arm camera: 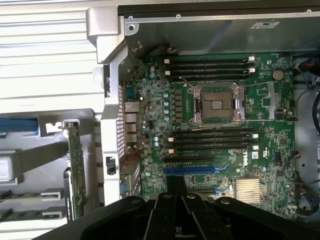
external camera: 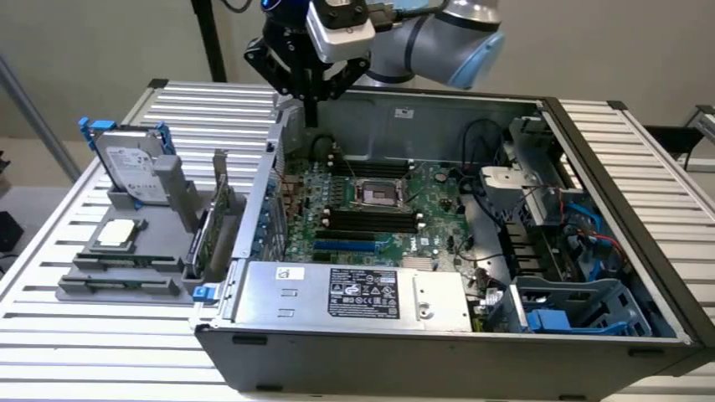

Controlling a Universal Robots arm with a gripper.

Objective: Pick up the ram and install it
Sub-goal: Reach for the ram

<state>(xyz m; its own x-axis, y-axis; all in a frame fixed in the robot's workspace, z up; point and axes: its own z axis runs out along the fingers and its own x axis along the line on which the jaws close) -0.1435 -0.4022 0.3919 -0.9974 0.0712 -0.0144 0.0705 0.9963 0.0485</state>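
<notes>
Exterior view shows you the gripper (external camera: 313,115) pinched shut, holding nothing, above the inside of the case (external camera: 447,356), the ram (external camera: 126,263) lying in the gray rack (external camera: 69,291) outside on that view's left, wrist view adds the motherboard (arm camera: 270,125), black slots (arm camera: 215,140) flanking the socket (arm camera: 216,106).

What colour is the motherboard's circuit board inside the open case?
The motherboard is green, clearest in the wrist view.

A robotics lab: an open grey metal computer case (external camera: 447,360) sits on a ribbed aluminium workbench (external camera: 100,352), beside a grey plastic parts rack (external camera: 117,285), under a silver-and-blue robot arm (external camera: 447,38).
</notes>
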